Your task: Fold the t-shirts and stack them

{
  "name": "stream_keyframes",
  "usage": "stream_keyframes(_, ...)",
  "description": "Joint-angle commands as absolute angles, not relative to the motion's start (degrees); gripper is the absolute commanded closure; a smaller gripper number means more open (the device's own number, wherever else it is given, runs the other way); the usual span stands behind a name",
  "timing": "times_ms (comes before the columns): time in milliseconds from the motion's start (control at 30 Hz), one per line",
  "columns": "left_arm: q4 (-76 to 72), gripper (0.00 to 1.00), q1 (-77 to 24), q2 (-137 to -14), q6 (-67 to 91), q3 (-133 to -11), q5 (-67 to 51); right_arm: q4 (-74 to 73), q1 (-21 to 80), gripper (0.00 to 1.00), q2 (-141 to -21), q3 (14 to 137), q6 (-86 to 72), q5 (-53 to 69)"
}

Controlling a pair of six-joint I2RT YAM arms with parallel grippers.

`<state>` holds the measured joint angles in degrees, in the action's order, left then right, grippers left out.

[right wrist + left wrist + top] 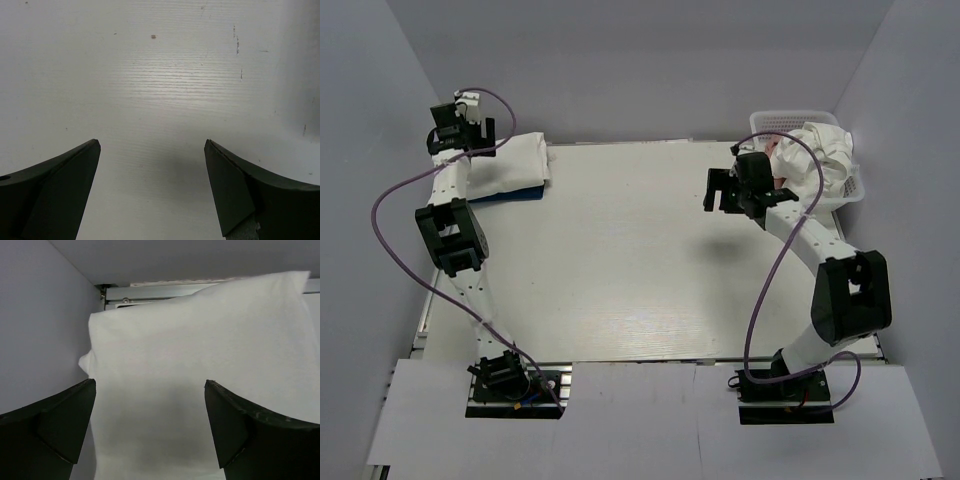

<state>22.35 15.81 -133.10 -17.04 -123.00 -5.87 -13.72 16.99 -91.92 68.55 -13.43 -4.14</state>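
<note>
A folded white t-shirt (510, 165) lies on a folded dark blue one (525, 194) at the table's far left corner. It fills the left wrist view (200, 350). My left gripper (468, 128) hangs open just above its left end, holding nothing. More t-shirts lie crumpled in the basket at the far right: a white one (825, 150) with a bit of dusty pink (772, 146) beside it. My right gripper (720, 190) is open and empty over bare table (165, 90), left of the basket. The Coca-Cola print does not show.
The white mesh basket (855, 192) stands at the table's far right corner, against the grey wall. Grey walls enclose the table on the left, back and right. Purple cables loop off both arms.
</note>
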Motion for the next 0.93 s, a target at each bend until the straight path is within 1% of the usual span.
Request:
stream_keyframes(0,25.0,0.01,14.4,-125.2,-12.9,-123.8,-10.7,-11.7,17.1,0.1,-84.8,65.8,-14.2,-4.2)
stream_keyframes(33,25.8,0.01,14.4,-122.5,-11.9,-123.8,-11.9,-10.6,17.1,0.1,-83.9,64.9,-14.8,-4.0)
stream_keyframes(67,26.4,0.01,14.4,-121.0,-6.8,-123.0,-15.1,-9.9,17.0,0.1,-80.6,62.5,-15.6,-4.0)
stream_keyframes(133,25.7,0.01,13.8,-117.4,-0.2,-118.1,-19.7,-7.7,17.0,0.1,-77.6,59.7,-17.2,-3.3)
stream_keyframes(167,24.9,0.01,12.8,-112.9,3.0,-115.5,-23.4,-7.3,16.9,0.1,-75.8,57.4,-18.5,-3.0)
stream_keyframes(200,22.4,0.01,10.2,-110.2,6.0,-108.3,-25.0,-6.0,17.0,0.1,-73.7,56.3,-19.2,-2.6)
stream_keyframes(233,20.2,0.01,8.0,-107.0,7.5,-103.6,-25.0,-4.8,17.0,0.1,-72.4,53.8,-20.7,-1.5)
stream_keyframes(267,14.5,0.01,5.7,-100.4,11.1,-93.6,-20.9,-4.4,16.9,0.1,-70.2,51.1,-21.3,-1.3)
stream_keyframes(300,11.9,0.01,1.1,-97.4,13.2,-88.8,-19.0,-3.1,17.0,0.1,-67.5,48.4,-21.8,-1.1)
stream_keyframes(333,9.8,0.01,-0.9,-94.9,15.4,-84.3,-16.7,-1.6,17.0,0.1,-66.3,46.8,-22.4,-1.3)
stream_keyframes(367,7.8,0.01,-3.1,-92.7,17.6,-80.1,-16.0,-0.9,16.9,0.1,-62.5,42.8,-22.7,-1.3)
stream_keyframes(400,4.8,0.01,-5.1,-89.0,20.7,-72.5,-15.5,-0.8,16.9,0.1,-61.4,41.7,-22.8,-0.8)
stream_keyframes(433,3.3,0.01,-9.3,-87.3,21.7,-68.9,-14.3,1.1,16.9,0.1,-60.6,40.9,-23.6,-0.5)
stream_keyframes(467,2.2,0.01,-11.6,-85.7,22.7,-62.2,-13.0,1.1,16.9,0.1,-58.9,39.8,-23.8,1.2)
stream_keyframes(533,-2.4,0.01,-17.2,-80.1,24.8,-55.1,-14.0,1.7,16.9,0.1,-56.9,36.6,-24.4,2.8)
stream_keyframes(567,-5.4,0.01,-18.8,-77.6,24.8,-46.6,-15.5,3.0,16.9,0.1,-55.6,34.4,-25.1,3.6)
stream_keyframes(600,-7.9,0.01,-20.3,-75.0,25.7,-42.6,-15.5,3.7,16.8,0.1,-54.7,31.8,-25.7,4.1)
stream_keyframes(633,-9.3,0.01,-22.4,-72.4,26.9,-39.3,-14.7,4.2,16.8,0.1,-53.1,30.0,-26.3,4.7)
stream_keyframes(667,-7.5,0.01,-23.3,-67.9,27.5,-35.4,-12.3,5.0,16.9,0.1,-52.6,29.0,-27.5,5.1)
stream_keyframes(700,-1.5,0.01,-24.0,-66.0,27.5,-34.4,-9.6,5.9,16.9,0.1,-51.0,27.3,-27.7,5.7)
stream_keyframes(733,1.6,0.01,-24.5,-64.4,28.1,-33.7,-4.4,7.6,16.8,0.1,-50.5,25.0,-27.8,6.8)
stream_keyframes(800,5.5,0.01,-25.3,-59.6,28.1,-31.6,0.2,10.7,16.8,0.1,-48.9,21.7,-27.7,8.6)
stream_keyframes(900,8.1,0.01,-25.3,-55.2,28.1,-30.5,0.3,14.0,16.9,0.1,-47.7,21.4,-26.2,10.1)
